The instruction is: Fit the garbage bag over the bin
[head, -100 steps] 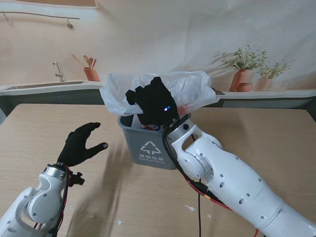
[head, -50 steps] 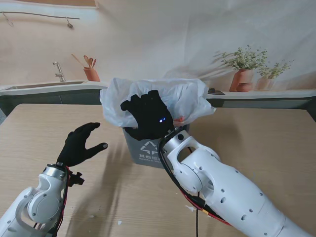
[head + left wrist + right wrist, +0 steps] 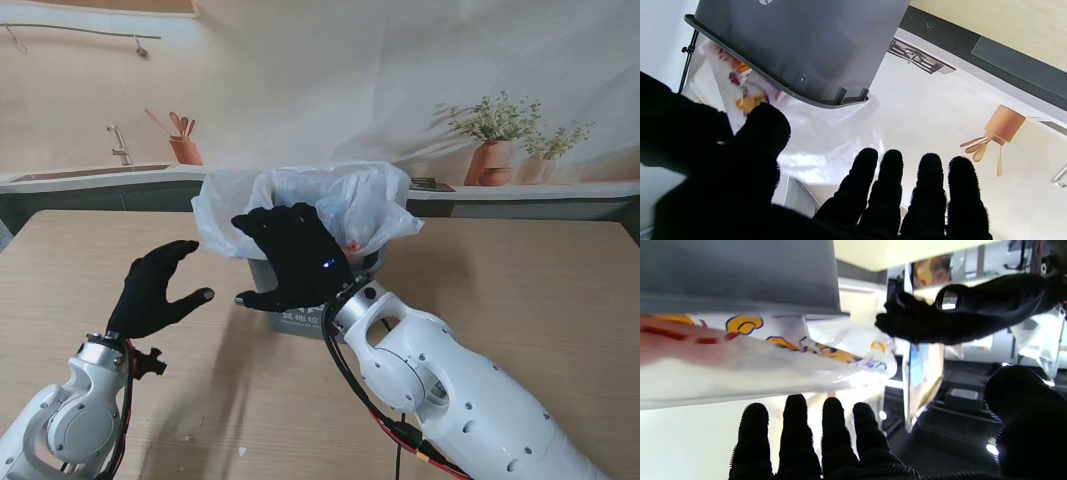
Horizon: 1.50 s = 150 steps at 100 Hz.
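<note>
Currently our right hand (image 3: 290, 258) hangs spread and empty, just nearer to us than the bin (image 3: 297, 318); left hand (image 3: 155, 290) also spread, empty. Garbage bag (image 3: 372, 208) billows loosely over the rim just beyond the fingers. Risk: snagging film, tipping bin.

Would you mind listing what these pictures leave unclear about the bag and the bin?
- Stand view: the right hand hides the grey bin's near rim, so the garbage bag's fit there is unknown.
- Stand view: the bin's printed label is covered.
- Right wrist view: the bag's printing is blurred.
</note>
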Motion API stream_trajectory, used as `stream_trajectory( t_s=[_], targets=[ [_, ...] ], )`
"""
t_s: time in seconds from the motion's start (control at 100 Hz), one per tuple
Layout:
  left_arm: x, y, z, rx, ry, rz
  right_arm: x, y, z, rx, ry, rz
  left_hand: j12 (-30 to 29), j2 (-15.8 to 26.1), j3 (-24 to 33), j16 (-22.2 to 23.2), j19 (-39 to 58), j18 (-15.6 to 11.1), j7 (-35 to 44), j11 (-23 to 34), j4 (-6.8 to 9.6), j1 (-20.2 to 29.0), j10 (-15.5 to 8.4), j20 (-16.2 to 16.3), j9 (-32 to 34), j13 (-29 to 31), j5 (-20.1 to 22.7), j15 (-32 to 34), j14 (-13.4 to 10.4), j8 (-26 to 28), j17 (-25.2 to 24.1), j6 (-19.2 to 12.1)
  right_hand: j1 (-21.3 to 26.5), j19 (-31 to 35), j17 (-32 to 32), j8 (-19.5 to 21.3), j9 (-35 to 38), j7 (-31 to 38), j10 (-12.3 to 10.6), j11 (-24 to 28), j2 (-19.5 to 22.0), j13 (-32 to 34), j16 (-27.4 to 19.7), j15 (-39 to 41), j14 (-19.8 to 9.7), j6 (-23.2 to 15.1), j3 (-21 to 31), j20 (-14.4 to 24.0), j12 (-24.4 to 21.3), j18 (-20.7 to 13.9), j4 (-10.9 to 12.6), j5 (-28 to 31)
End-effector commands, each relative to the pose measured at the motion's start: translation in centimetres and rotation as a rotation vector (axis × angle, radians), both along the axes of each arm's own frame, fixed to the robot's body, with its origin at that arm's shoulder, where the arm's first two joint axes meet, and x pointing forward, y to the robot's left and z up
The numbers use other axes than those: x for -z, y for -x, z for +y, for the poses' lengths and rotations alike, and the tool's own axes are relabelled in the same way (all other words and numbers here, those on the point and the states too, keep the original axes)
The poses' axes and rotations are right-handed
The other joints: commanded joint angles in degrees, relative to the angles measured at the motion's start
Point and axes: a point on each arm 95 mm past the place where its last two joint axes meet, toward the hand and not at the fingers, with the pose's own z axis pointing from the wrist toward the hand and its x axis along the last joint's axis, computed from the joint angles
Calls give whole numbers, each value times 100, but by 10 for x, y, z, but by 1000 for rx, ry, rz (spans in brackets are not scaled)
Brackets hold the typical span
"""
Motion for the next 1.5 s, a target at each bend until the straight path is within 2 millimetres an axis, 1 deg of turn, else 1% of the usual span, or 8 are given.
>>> stream_trajectory(
  t_s=[0.0,0.27,0.44,0.71,0.92,1.23,1.46,1.49],
  targets=[
    [-2,3,-3,15,-4,4,0,-1,-3,11,12,10,71,-77,150,-99,138,-239,44,48,184,38,97,67,-154,-197,-102,68,-16,65,-86,110,-340,-522,-53,-159,-145,-321,184,-473,-192,-303,-159,-271,-115,274,180,214,-148,14,27,-139],
    [-13,9,5,0,-7,-49,-7,10,-26,-7,-67,-44,85,-160,245,-146,4,-233,96,72,172,-19,83,-9,-273,-290,-191,107,-14,93,-79,62,-354,-1691,-9,383,-174,-1168,208,-941,-1,-371,-295,-548,-140,105,71,954,-283,42,81,-80],
    [-41,22,5,-30,83,-254,-19,25,-57,-62,-179,-155,427,-437,531,180,318,-11,2401,719,151,-90,-145,140,-265,-263,-815,376,-26,1524,-119,-235,-131,-1803,121,914,-120,-1088,17,-732,195,-310,-201,-359,-219,-64,-60,1162,-191,52,145,-83],
    [-83,30,-9,176,-82,-306,-10,43,-120,-26,-122,-220,-30,-540,173,-185,-548,-169,495,-105,98,-360,-234,-296,-450,-443,-588,-218,-313,259,-62,-175,12,-1825,443,968,-149,214,-166,1009,-39,-6,-88,-161,-228,-333,-4,1264,464,80,149,171],
    [-97,4,-18,292,-429,-236,2,40,-144,-7,-59,-231,-236,-745,66,-292,-1305,38,133,-467,59,-442,-389,-641,-453,-469,-619,-683,-508,61,-46,-441,216,-1841,489,780,-153,579,-193,1299,-16,96,-54,-110,-265,-358,-46,1242,545,68,150,88],
    [-103,-30,-44,330,-621,-262,17,29,-151,13,-70,-201,221,-1142,876,-176,-963,287,802,369,6,-356,-602,-469,59,-202,46,-21,-505,424,-94,-773,403,-1832,499,600,-173,758,-168,1519,321,108,10,3,-255,-287,-276,1239,609,46,197,15],
    [-101,-46,-59,322,-624,-304,21,26,-152,28,-97,-193,675,-905,1547,30,-266,323,2420,1128,58,40,-1116,-145,1488,822,1259,488,-680,1292,-95,-1701,591,-1806,528,538,-182,814,-152,1663,564,144,60,103,-229,-238,-514,1253,652,49,243,27],
    [-101,-48,-61,319,-608,-312,21,25,-152,31,-104,-188,728,-919,1322,68,-183,324,2673,1215,-257,394,-1168,-105,1667,963,1454,562,-703,1262,-90,-1899,610,-1803,534,535,-180,819,-145,1673,593,151,63,109,-230,-234,-521,1254,655,50,249,34]
  ],
)
